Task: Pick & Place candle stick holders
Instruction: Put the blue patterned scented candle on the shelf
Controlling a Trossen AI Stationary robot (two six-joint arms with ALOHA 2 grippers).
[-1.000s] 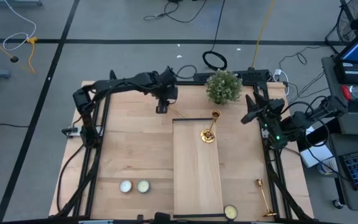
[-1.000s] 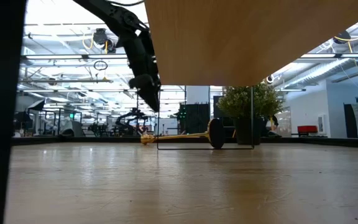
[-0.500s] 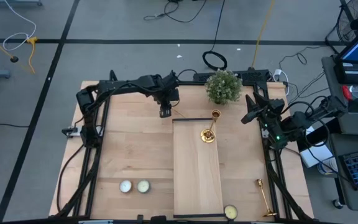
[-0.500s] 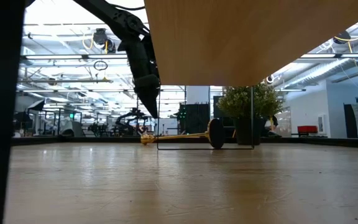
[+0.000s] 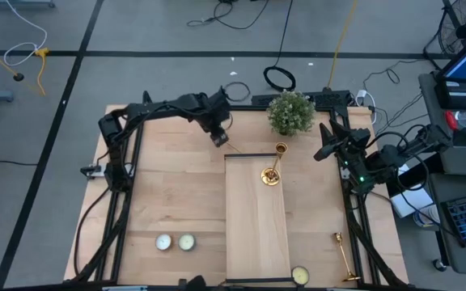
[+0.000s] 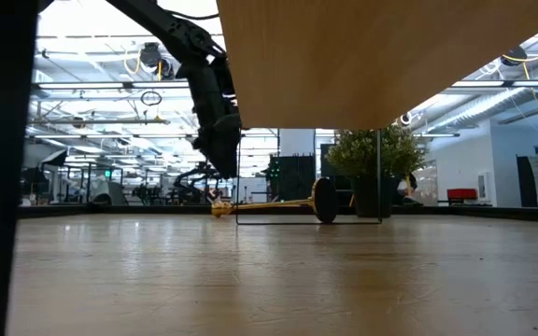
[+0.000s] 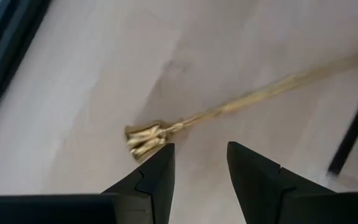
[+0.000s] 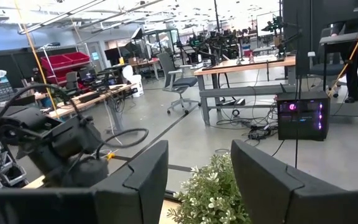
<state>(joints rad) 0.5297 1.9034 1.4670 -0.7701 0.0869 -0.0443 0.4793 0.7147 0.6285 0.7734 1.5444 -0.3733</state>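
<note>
High view: the left pincer (image 5: 219, 137) hangs at the bench's (image 5: 168, 202) far edge, around twelve o'clock, fingers spread and empty above a candlestick (image 7: 229, 109) lying flat. A second candlestick (image 5: 274, 165) sits on the raised board (image 5: 256, 226); a third (image 5: 344, 257) lies at four o'clock. The right pincer (image 8: 197, 180) waits at two o'clock, spread, by the plant (image 5: 290, 112).

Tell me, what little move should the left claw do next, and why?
Probably lower straight down. The left gripper hangs open a hand's width above the table, and the cup end of a gold candle stick holder lies flat right ahead of its fingertips, not yet between them.
</note>
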